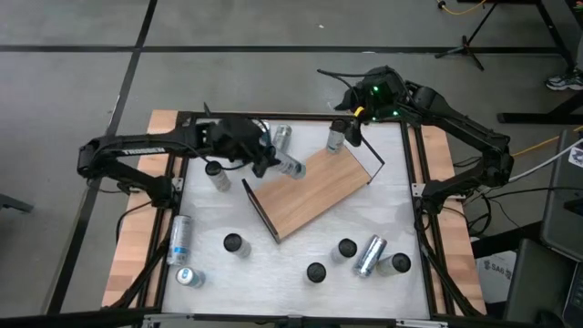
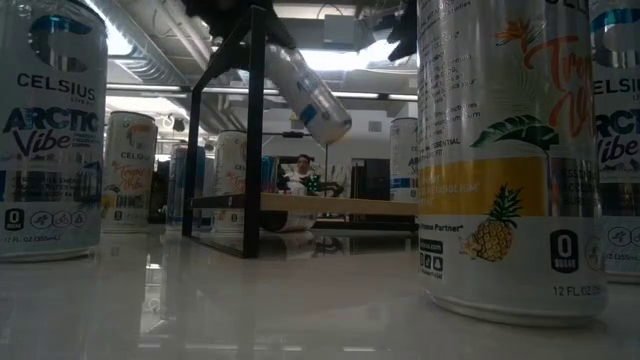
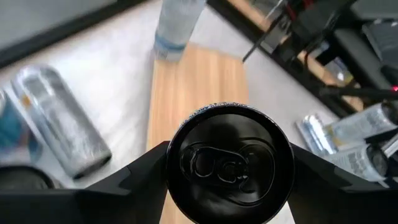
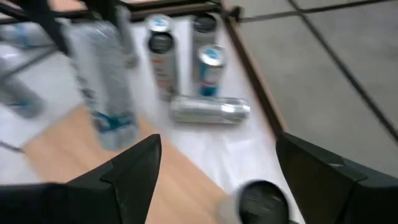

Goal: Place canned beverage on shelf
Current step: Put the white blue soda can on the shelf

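Two arms over the surface (image 1: 401, 196), and the action sits with the left hand (image 1: 270, 162): its fingers (image 3: 140, 168) pinch a can (image 1: 290, 166) from both sides, tilted, raised above the far left end of the shelf (image 1: 314, 193). From its wrist camera the can's dark top with the pull tab fills the space between the fingers. The shelf, a light wood board with a dark panel at its near-left end, lies at a slant around the middle of the surface. Over at the far edge, the right hand (image 1: 357, 117) hangs with its fingers spread and nothing between them, just above an upright can (image 1: 336, 138) standing by the shelf's far corner. Other cans are scattered toward the near edge.
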`<state>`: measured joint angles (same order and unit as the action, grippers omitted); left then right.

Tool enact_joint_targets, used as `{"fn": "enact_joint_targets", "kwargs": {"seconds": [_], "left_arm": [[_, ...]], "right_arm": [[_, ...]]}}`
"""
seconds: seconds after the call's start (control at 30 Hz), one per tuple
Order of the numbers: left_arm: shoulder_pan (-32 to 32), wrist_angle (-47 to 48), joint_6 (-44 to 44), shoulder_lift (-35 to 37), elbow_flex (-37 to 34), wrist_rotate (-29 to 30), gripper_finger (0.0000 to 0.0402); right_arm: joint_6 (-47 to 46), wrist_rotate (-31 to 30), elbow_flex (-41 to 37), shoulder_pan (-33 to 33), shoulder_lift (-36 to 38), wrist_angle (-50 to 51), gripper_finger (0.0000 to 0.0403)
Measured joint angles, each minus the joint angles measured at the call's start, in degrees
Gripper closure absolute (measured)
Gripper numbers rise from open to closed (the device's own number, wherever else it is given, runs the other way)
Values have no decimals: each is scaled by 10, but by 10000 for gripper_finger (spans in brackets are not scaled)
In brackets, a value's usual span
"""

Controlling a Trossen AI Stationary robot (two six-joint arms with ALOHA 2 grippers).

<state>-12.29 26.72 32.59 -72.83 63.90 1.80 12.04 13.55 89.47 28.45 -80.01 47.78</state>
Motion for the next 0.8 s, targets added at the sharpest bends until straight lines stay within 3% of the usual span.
{"fn": "enact_joint_targets", "kwargs": {"seconds": [0.2,0.6,0.8], "left_arm": [[8,62,26,-18,0,0,156],[13,164,50,-21,0,2,156],[13,172,59,-21,2,2,156]], "right_arm": [[-5,61,0,-6,0,-5,95],[-4,51,0,-98,0,-19,95],[-4,35,0,-137,-11,-21,95]]}}
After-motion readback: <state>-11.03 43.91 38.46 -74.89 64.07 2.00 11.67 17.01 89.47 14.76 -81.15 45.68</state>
